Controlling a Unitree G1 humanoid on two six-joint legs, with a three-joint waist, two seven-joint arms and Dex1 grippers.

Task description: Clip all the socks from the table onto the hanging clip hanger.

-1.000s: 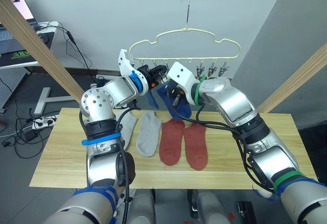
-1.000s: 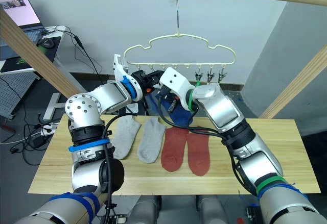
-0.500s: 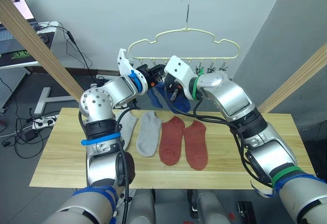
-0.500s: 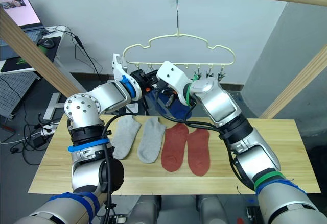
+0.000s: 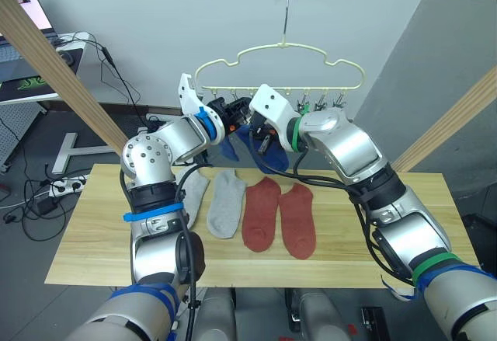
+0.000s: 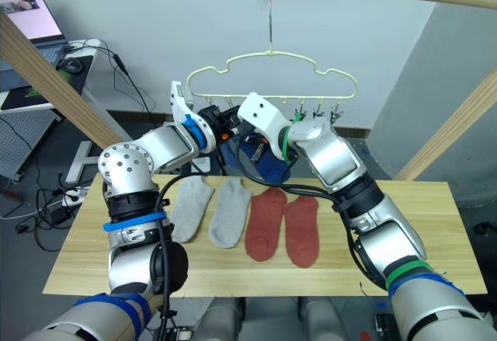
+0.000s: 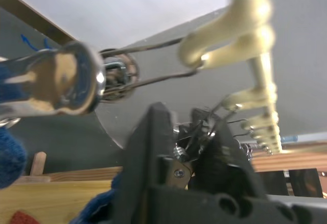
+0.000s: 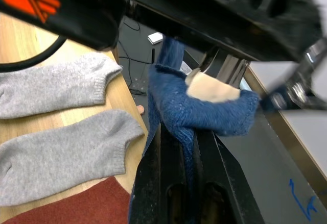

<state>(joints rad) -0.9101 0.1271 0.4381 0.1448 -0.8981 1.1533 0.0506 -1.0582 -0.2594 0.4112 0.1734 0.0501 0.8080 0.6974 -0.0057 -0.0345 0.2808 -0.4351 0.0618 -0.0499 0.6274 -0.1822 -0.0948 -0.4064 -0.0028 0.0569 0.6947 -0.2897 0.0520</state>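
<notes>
Blue sock (image 8: 176, 109), pinched in your closed right gripper (image 8: 186, 178), hangs with its cuff in the clip (image 7: 196, 142) your left gripper (image 7: 186, 145) squeezes

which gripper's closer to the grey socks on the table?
Right, marginally. The left gripper is up by the clip hanger, above the grey socks. The right gripper, pinching a blue sock, is a little lower, nearer the table.

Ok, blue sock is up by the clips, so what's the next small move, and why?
Probably open the left tool so the clip shuts on the blue sock's cuff, which is already in it. The right tool grips the sock just under the hanger, with its edge in a clip. Two grey socks and two red socks lie on the table.
</notes>
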